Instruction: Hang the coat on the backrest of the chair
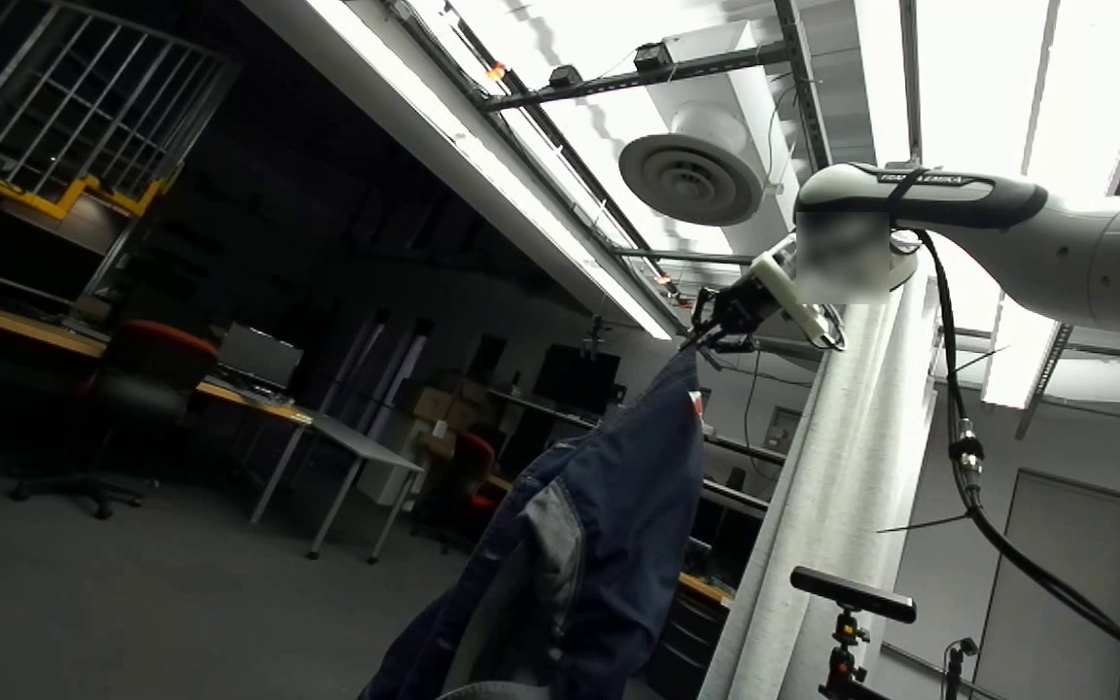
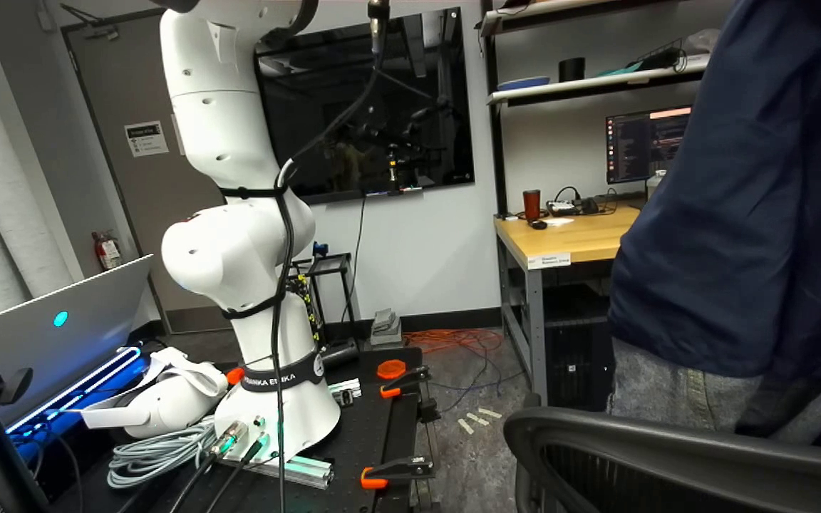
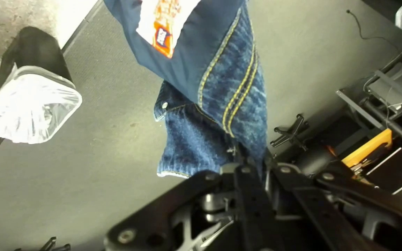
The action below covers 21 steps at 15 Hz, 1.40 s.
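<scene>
In both exterior views the coat point(image 1: 618, 515) is being cut off by the frame; past the right edge of the bench point(image 2: 364, 420), the chair point(image 2: 667, 436) is also running out of view. The bench's near corners are lying outside the frame, and a laptop point(image 2: 75, 313) by its left edge is being cropped. A blurred square point(image 1: 844, 258) is masking part of the arm point(image 1: 1085, 248). In the wrist view, blur and the coat's denim are obscuring the tips of the gripper point(image 3: 255, 161), and a label point(image 3: 164, 28) is running off the top.

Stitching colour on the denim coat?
The stitching on the denim coat is yellow; wrist view shows it best.
</scene>
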Each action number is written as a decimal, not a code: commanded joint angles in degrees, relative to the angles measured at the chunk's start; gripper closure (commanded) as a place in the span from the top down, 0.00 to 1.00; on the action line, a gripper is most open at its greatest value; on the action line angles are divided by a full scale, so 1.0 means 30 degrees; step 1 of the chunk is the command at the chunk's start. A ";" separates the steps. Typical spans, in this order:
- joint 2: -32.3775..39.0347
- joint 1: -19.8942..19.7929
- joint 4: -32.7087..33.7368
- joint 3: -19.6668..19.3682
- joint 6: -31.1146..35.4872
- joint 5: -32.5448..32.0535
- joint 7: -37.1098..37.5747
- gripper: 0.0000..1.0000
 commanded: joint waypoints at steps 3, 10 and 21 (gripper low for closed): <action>-0.0430 -0.1263 -0.2326 -0.1326 0.1090 0.0528 -0.1379 0.02; 0.0329 -0.2461 -0.8870 -0.2235 0.1975 0.0492 -0.1998 0.02; -0.0772 -0.3210 -0.8401 -0.2282 0.1784 0.2222 -0.2270 0.02</action>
